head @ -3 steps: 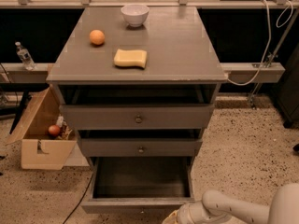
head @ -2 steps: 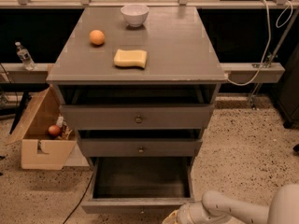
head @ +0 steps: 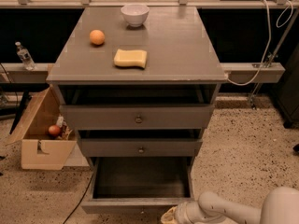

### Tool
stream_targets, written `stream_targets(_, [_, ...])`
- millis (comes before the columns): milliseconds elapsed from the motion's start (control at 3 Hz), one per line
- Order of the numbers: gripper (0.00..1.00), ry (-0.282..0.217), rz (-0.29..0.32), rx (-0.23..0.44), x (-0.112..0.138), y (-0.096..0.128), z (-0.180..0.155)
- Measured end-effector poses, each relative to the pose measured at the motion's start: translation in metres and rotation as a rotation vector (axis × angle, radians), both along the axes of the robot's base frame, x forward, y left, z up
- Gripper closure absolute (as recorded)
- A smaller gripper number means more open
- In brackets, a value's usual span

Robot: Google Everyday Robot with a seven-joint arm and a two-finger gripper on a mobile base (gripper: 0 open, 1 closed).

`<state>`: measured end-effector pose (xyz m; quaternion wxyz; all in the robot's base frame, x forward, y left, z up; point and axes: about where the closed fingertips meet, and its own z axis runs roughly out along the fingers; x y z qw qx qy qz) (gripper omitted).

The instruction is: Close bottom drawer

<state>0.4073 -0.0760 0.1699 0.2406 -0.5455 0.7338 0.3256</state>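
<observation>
**Bottom drawer pulled far out, tool at its near right corner**

The bottom drawer (head: 133, 205) of the grey desk (head: 182, 45) stands pulled well out toward the near side; its dark inside is open to view, and its shallow front panel lies close to the near edge of the scene. The tool (head: 170, 216) sits low at the near right, just beside the right end of that front panel; whether it touches the panel cannot be told, but it is together. The pale arm (head: 224, 210) behind it reaches in from the near right corner. Above, the middle drawer (head: 140, 148) is out a little and the top drawer (head: 138, 117) a little more, each with a small round knob. On the desk top a white bowl (head: 135, 14) stands at the far edge; an orange (head: 97, 37) lies to its near left; a yellow sponge (head: 130, 58) lies near the middle. Left of the desk an open cardboard box (head: 41, 146) rests on the speckled floor (head: 243, 157); a small bottle (head: 23, 55) stands on the ledge at far left.
</observation>
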Motion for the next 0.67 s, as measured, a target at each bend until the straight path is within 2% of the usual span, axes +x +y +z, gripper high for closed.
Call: stream_targets(667, [1.0, -0.181, -0.071, -0.009, 0.048, -0.004, -0.005])
